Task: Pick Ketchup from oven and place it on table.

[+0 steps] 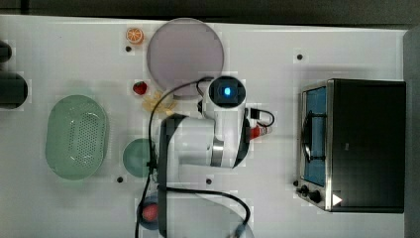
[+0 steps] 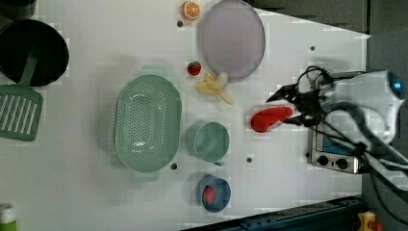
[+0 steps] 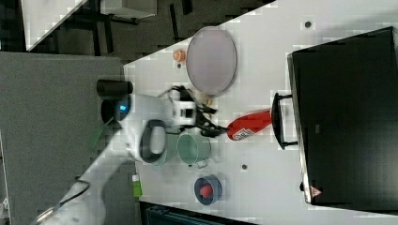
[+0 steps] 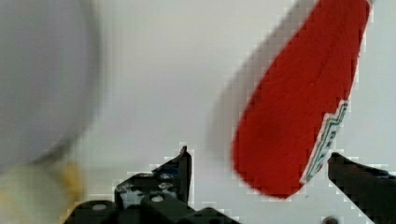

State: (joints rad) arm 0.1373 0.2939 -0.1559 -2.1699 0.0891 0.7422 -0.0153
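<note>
gripper [image 4: 259, 179]: jaws spread wide with nothing clamped between them. In the wrist view the 2 fingers sit either side of the bottle's fat end, and I can't tell if either one touches it.

ketchup [image 2: 270, 119]: lying flat on the table [image 2: 96, 192], out of the oven. In the left view it sits just left of the gripper, fat end pointing away from the hand.

long axis: in the right view the bottle runs from the gripper on the right view's left toward the oven handle on its right, slightly tilted, the slim end close to the handle.

my read: looks like the drop-off is basically done. The next move is probably just backing the hand off along that axis without nudging the bottle, since it could roll.

blue bowl [image 2: 214, 193]: nearest in the left view, 1 strawberry in it.

green cup [image 2: 209, 141]: left of the bottle in the left view, looks empty.

green colander [image 2: 146, 123]: further left, nothing in it that I can see.

purple plate [image 2: 233, 38]: far side, bare. A banana, a strawberry and an orange slice sit beside it on the table.

oven [image 1: 364, 144]: at the top view's right. Can't see inside.
</note>
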